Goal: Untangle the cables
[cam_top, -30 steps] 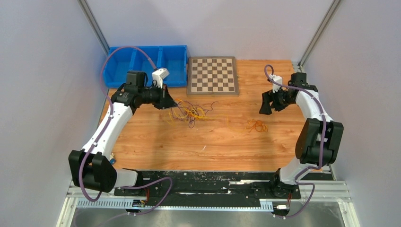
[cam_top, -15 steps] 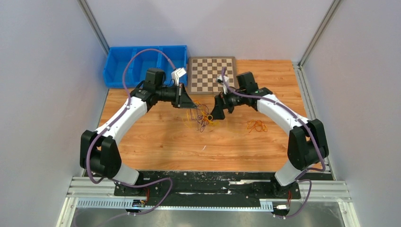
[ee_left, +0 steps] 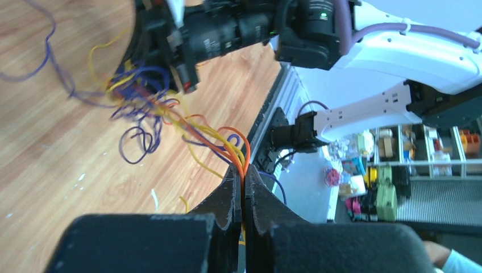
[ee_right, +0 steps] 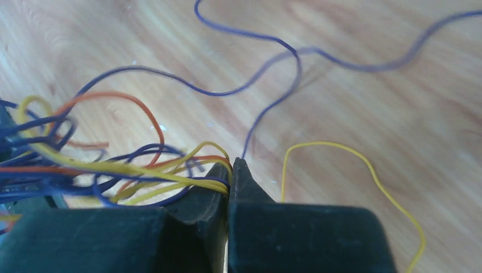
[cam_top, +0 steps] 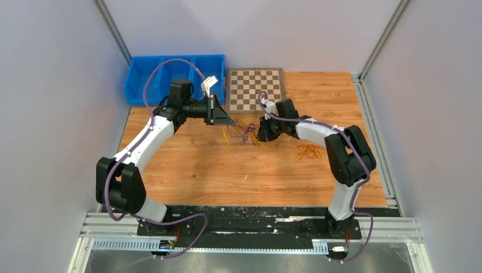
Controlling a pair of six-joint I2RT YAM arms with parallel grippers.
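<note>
The cables (cam_top: 244,133) form a loose tangle of yellow, orange and purple wires on the wooden table, just in front of the chessboard. My left gripper (cam_top: 230,121) is at the tangle's left side, shut on orange and yellow strands (ee_left: 239,153) that run out from its tips (ee_left: 243,173). At the right side of the tangle, my right gripper (cam_top: 261,137) is shut on yellow and purple strands (ee_right: 170,181) that enter its tips (ee_right: 230,170) from the left. A loose purple wire (ee_right: 256,85) and a yellow loop (ee_right: 341,151) lie on the wood beyond it.
A separate small orange bundle of wire (cam_top: 308,151) lies right of the tangle. A chessboard (cam_top: 255,90) and a blue bin (cam_top: 170,71) stand at the back. A short white scrap (cam_top: 245,178) lies near the table's middle. Walls close in on both sides.
My right arm swung in from the right side of the table to the tangle and closed on strands there. The left arm carried its strands rightward, pulling the tangle along.
</note>
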